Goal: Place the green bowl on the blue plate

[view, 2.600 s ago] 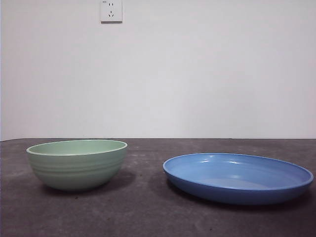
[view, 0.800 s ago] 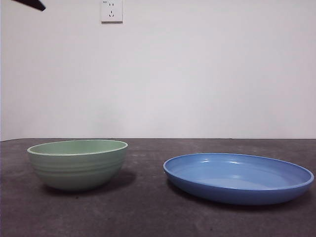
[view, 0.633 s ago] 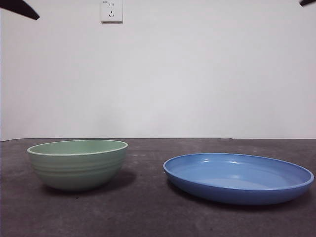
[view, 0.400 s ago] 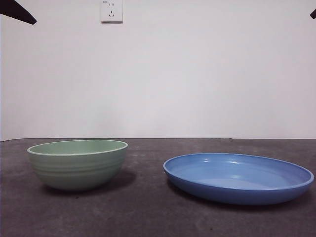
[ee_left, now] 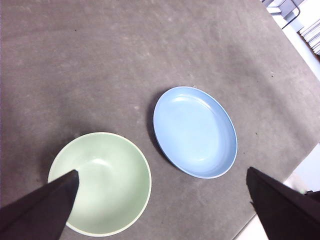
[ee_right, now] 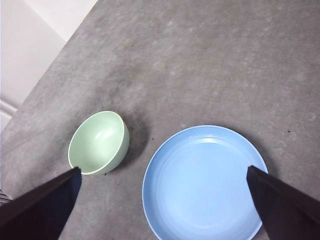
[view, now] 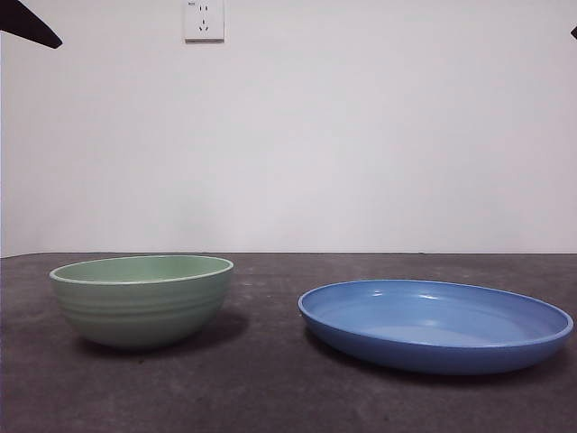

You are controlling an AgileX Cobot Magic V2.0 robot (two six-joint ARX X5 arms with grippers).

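both sets of jaws hang high and spread wide, holding nothing: left gripper [ee_left: 162,200] over the bowl [view: 141,299], right gripper [ee_right: 162,200] over the plate [view: 435,323]. on the desk [view: 261,388], the bowl sits apart at the plate's nine o'clock.

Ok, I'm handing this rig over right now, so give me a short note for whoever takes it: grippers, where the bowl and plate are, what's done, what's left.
Left gripper: open, empty, high above the table, over the green bowl.
Right gripper: open, empty, high over the blue plate.
Green bowl: upright on the dark table, empty, apart from the plate.
Blue plate: flat on the table beside the bowl, empty.
Done: nothing; the bowl is not yet grasped.
Left: grasp the bowl, lift it, set it on the plate, release.
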